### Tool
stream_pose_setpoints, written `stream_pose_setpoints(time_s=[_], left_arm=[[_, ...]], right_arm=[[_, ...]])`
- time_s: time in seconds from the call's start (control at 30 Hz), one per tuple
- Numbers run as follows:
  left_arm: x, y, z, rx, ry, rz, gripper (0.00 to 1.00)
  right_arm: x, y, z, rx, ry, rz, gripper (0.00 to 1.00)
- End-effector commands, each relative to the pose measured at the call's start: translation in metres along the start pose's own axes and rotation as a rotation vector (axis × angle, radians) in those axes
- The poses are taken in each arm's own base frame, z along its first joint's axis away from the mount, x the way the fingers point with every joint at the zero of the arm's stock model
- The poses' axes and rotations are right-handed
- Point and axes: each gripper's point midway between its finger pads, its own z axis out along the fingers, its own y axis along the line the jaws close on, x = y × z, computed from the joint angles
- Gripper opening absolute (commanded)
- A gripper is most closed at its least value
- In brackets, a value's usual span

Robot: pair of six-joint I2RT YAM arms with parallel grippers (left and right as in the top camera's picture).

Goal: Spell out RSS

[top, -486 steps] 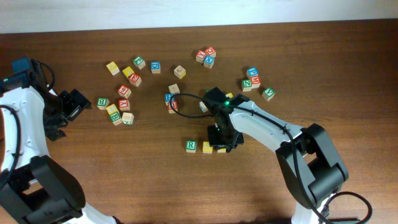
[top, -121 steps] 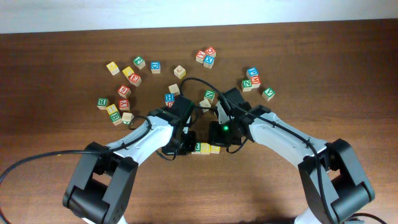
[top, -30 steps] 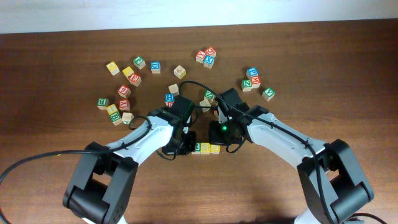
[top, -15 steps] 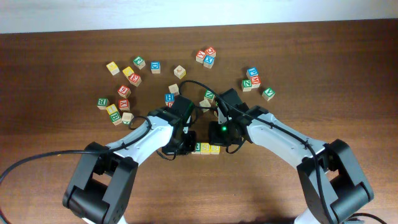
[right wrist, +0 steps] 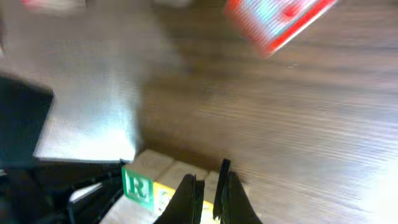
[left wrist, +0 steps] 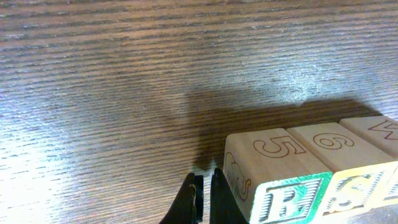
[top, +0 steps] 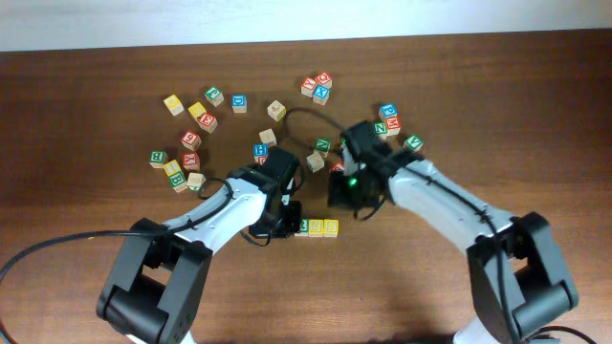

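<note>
three wooden letter cubes (top: 316, 227) in a touching row, mid tabletop (top: 402, 287). r cube (left wrist: 277, 171) has a green-and-white face, then two yellow-faced cubes (left wrist: 339, 165).

handling (judged): light, rigid, smooth. pinch across opposite flat sides, or nudge at a row end.

left gripper (left wrist: 202, 198): jaws together, empty, just beside r cube. right gripper (right wrist: 208, 186): jaws together, empty, above the row.

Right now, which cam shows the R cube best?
Left wrist: the R cube sits large at lower right, its green R sharp. Overhead shows it tiny, with the letter unreadable. Right wrist catches it at the bottom edge, small and soft, R just readable.
</note>
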Motion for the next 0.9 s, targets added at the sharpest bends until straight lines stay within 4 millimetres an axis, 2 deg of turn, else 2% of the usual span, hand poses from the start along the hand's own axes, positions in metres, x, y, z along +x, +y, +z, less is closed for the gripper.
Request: stream_pose_setpoints(time_s=[0.0, 0.03, 0.1, 0.2, 0.33, 0.5, 0.6, 0.87], left_arm=[[0.005, 0.002, 0.005, -0.009, 0.020, -0.013, 0.00], [0.004, 0.002, 0.005, -0.008, 0.019, -0.013, 0.00], [0.004, 0.002, 0.005, -0.008, 0.019, -0.013, 0.00], [0.004, 0.001, 0.005, -0.007, 0.016, -0.013, 0.00], [0.001, -0.001, 0.005, 0.007, 0.006, -0.010, 0.00], [0.003, -0.006, 0.005, 0.031, 0.019, -0.010, 0.00], [0.003, -0.006, 0.005, 0.031, 0.019, -0.010, 0.00], [0.003, -0.006, 0.005, 0.034, 0.019, -0.010, 0.00]], right_arm=[[-0.025, -0.023, -0.027, 0.043, -0.029, 0.036, 0.04], [-0.023, -0.032, -0.031, 0.063, -0.012, 0.065, 0.04], [-0.005, -0.057, -0.038, 0.129, 0.066, 0.138, 0.04], [0.026, -0.073, -0.040, 0.201, 0.177, 0.184, 0.04], [0.049, -0.067, -0.024, 0.214, 0.227, 0.141, 0.04], [0.063, -0.047, 0.004, 0.206, 0.199, 0.115, 0.04], [0.072, -0.042, 0.012, 0.207, 0.204, 0.117, 0.04], [0.069, -0.037, 0.017, 0.190, 0.181, 0.099, 0.04]])
